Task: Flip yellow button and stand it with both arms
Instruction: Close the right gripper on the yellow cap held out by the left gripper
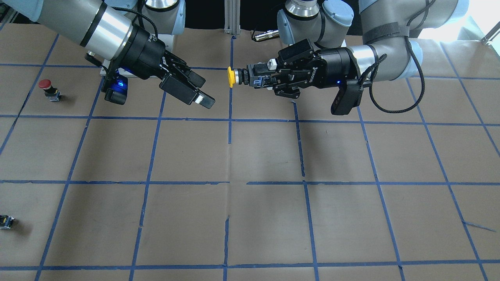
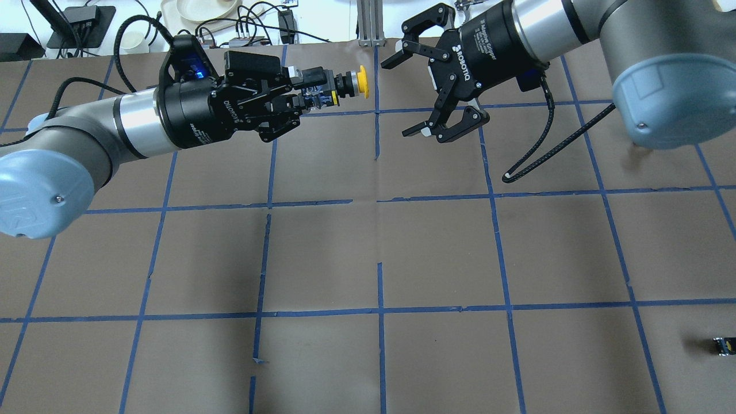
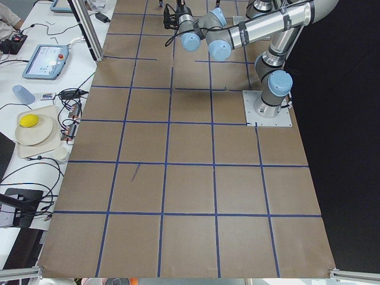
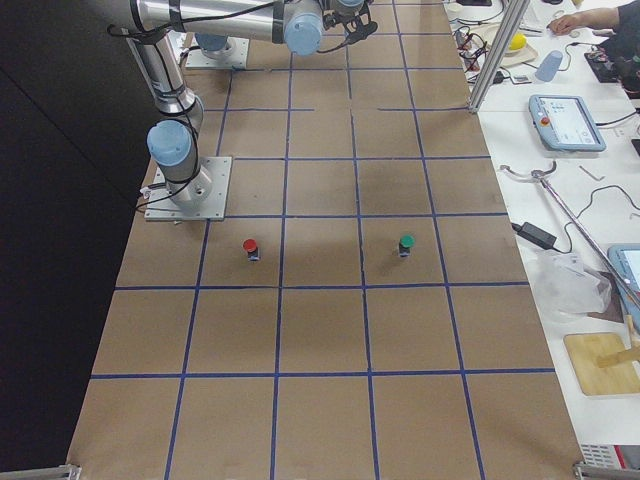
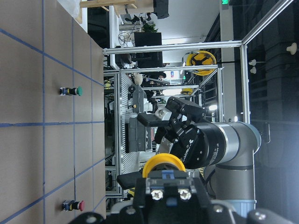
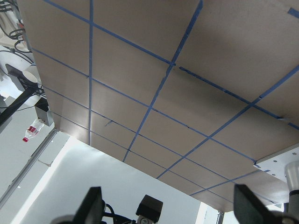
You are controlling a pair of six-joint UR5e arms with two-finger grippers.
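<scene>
The yellow button (image 1: 231, 77) hangs in the air over the far middle of the table, lying sideways, its yellow cap (image 2: 361, 81) towards my right gripper. My left gripper (image 2: 313, 90) is shut on its grey contact block and also shows in the front view (image 1: 258, 78). My right gripper (image 2: 406, 96) is open and empty, a short gap from the cap, its jaws facing the cap. It shows at the left in the front view (image 1: 203, 91). In the left wrist view the cap (image 5: 163, 164) is in front of the open right gripper (image 5: 140, 149). The right wrist view shows the table and its own fingertips (image 6: 93, 200).
A red-capped button (image 1: 46, 86) stands upright on the table on my right side. A green-capped button (image 4: 405, 243) stands beyond it. Brown paper with blue tape lines (image 1: 229, 121) covers the table.
</scene>
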